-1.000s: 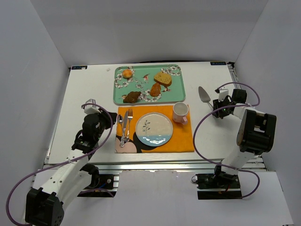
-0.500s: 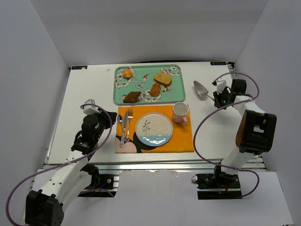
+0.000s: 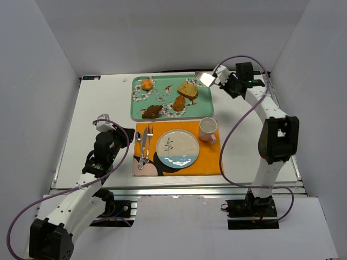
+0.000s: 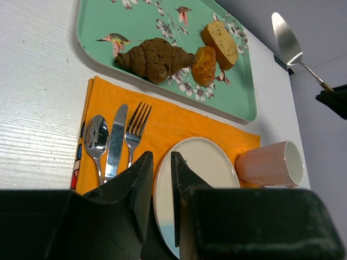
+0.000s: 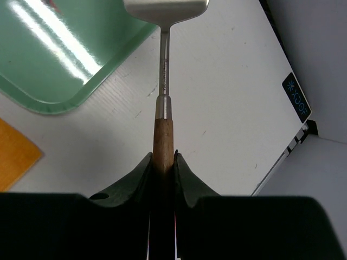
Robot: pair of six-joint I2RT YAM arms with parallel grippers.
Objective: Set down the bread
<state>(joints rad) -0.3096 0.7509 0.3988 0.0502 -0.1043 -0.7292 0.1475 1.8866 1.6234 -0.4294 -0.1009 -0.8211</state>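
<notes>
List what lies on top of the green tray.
The bread, a round orange bun, a dark croissant and a smaller brown pastry lie on the tray; its surface beneath them is covered.

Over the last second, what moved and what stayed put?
The right pincer, shut on the spatula, swung from the right side of the table away and leftward. The blade now hangs at the far right corner of the tray, close to the bread. The spatula was picked up; nothing was released. The bread, plate, mug, cutlery and left pincer stayed put.
</notes>
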